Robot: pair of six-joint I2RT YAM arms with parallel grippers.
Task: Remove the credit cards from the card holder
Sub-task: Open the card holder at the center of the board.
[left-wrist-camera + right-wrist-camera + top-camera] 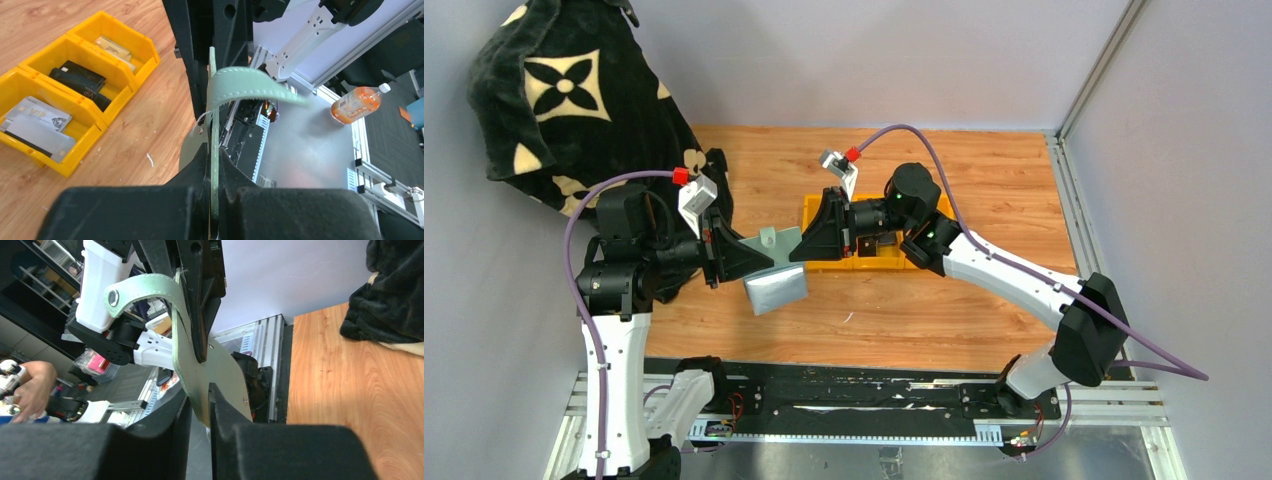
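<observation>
I find the left fingers (195,172) clamped on and the right fingers (222,410) opening around opposite edges of the card holder (769,245), apparently lifted off the bench (904,310).

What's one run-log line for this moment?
left gripper: shut on card holder | right gripper: opening around card holder | snap tab: open

The card holder (779,245) is sage green, the bins (82,145) yellow, the cloth (564,90) black with cream flowers.
</observation>
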